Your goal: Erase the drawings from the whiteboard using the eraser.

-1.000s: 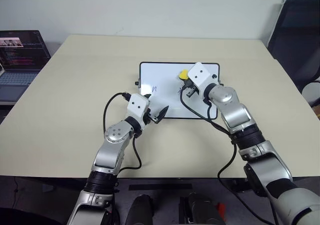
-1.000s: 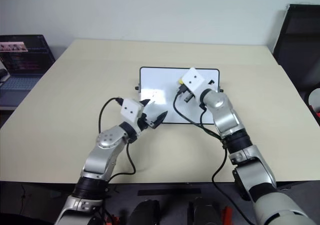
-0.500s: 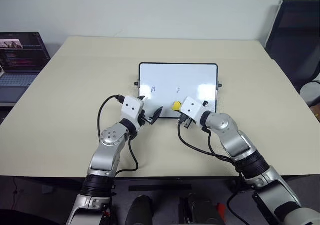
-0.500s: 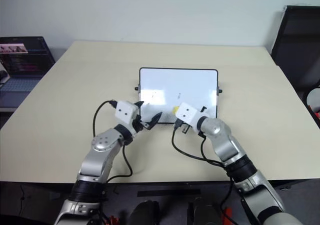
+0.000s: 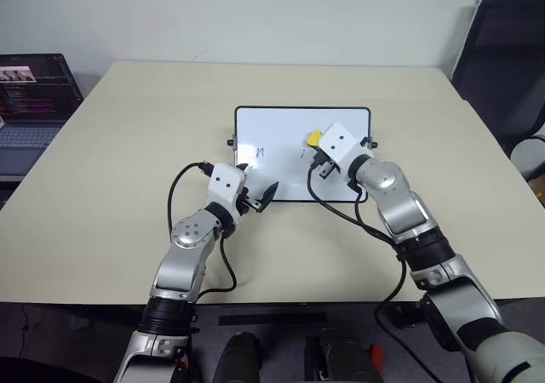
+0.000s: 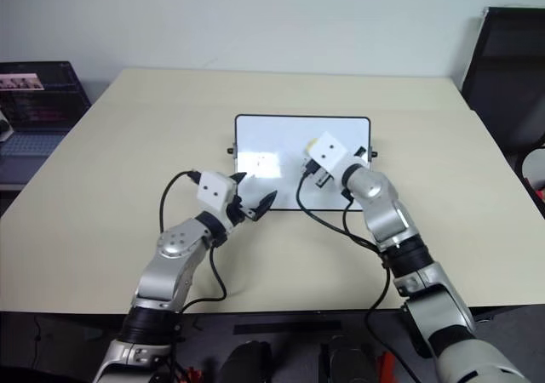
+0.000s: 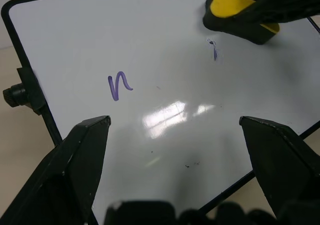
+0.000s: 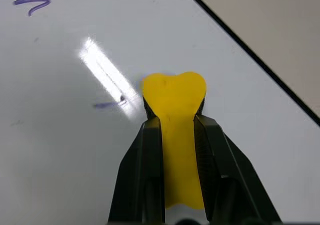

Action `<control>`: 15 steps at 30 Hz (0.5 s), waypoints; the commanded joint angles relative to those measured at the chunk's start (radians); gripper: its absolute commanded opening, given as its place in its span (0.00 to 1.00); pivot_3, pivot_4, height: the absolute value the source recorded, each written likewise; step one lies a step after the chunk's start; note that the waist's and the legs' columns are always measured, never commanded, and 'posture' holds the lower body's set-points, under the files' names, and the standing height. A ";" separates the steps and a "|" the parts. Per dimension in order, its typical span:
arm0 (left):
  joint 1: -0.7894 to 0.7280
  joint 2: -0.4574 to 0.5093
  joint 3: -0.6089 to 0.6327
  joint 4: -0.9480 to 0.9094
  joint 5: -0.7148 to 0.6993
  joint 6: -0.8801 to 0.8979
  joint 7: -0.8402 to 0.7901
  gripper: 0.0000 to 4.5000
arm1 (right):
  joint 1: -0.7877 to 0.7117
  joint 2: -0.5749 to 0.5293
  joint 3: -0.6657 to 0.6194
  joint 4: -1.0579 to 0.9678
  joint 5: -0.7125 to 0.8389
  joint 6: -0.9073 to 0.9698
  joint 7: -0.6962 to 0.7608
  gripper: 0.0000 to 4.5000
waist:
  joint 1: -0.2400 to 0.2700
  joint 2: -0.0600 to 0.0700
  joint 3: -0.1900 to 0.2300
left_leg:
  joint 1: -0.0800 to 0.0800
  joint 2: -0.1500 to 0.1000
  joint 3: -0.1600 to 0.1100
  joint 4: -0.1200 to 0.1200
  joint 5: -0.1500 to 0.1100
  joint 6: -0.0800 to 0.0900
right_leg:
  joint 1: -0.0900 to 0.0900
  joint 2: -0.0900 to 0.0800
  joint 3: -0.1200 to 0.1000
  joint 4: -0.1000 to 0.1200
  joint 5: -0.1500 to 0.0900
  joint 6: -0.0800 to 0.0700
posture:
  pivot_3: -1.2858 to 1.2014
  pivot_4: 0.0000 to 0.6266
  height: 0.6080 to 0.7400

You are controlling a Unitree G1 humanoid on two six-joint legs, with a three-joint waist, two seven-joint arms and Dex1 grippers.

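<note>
Right wrist view: claw pinching eraser

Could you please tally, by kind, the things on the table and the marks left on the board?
Whiteboard: 1
Eraser: 1
Marker marks visible: 2, the squiggle and the short stroke
Total: 4

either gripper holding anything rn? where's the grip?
Right gripper is shut on the eraser, fingers pinching its two sides so the yellow front end bulges past the tips. Left gripper is open, holding nothing, over the whiteboard.
</note>
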 commanded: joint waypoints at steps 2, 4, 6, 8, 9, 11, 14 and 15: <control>-0.005 0.002 0.003 -0.059 -0.006 0.002 0.003 1.00 | -0.037 0.035 0.033 0.081 -0.024 -0.017 0.002 0.15 | -0.006 0.000 0.000 | 0.000 0.000 0.000 0.000 0.000 0.000 | 0.000 0.000 0.000 0.000 0.000 0.000 | 0.52 0.24 1.00; 0.000 0.002 0.003 -0.069 -0.006 0.009 0.006 1.00 | -0.026 0.048 0.049 0.083 -0.027 -0.009 0.017 0.15 | -0.012 0.000 0.000 | 0.001 0.001 0.000 0.001 0.000 0.000 | 0.001 0.000 0.000 0.000 0.000 0.001 | 0.52 0.24 1.00; 0.005 0.002 0.004 -0.077 -0.006 0.016 0.009 1.00 | -0.008 0.053 0.058 0.067 -0.030 0.000 0.029 0.15 | -0.017 0.000 0.000 | 0.001 0.001 0.000 0.001 0.000 0.000 | 0.001 0.000 0.000 0.000 0.000 0.001 | 0.52 0.24 1.00; 0.012 0.006 0.010 -0.087 -0.006 0.024 0.012 1.00 | 0.028 0.047 0.068 0.029 -0.033 0.016 0.047 0.15 | -0.018 0.000 0.000 | 0.001 0.001 0.000 0.001 0.000 0.000 | 0.001 0.000 0.000 0.001 -0.001 0.001 | 0.52 0.24 1.00; 0.015 0.008 0.012 -0.091 -0.006 0.028 0.012 1.00 | 0.047 0.041 0.073 0.009 -0.036 0.024 0.058 0.15 | -0.018 0.000 0.000 | 0.001 0.001 -0.001 0.001 0.000 0.000 | 0.001 0.000 0.000 0.000 -0.001 0.001 | 0.52 0.24 1.00; 0.020 0.009 0.015 -0.098 -0.007 0.032 0.013 1.00 | 0.093 0.028 0.086 -0.041 -0.040 0.041 0.080 0.15 | -0.017 0.000 0.000 | 0.001 0.001 -0.001 0.000 0.000 0.000 | 0.001 0.000 0.000 0.000 -0.001 0.001 | 0.52 0.24 1.00; 0.024 0.010 0.015 -0.105 -0.007 0.038 0.014 1.00 | 0.143 0.015 0.100 -0.107 -0.047 0.064 0.107 0.15 | -0.017 0.000 0.000 | 0.001 0.001 -0.001 0.001 0.000 0.000 | 0.001 0.000 0.000 0.000 -0.001 0.002 | 0.52 0.24 1.00; 0.025 0.010 0.015 -0.107 -0.007 0.039 0.015 1.00 | 0.157 0.012 0.103 -0.127 -0.048 0.072 0.114 0.15 | -0.017 0.000 0.000 | 0.001 0.001 -0.001 0.001 0.000 0.000 | 0.001 0.000 0.000 0.000 -0.001 0.002 | 0.52 0.24 1.00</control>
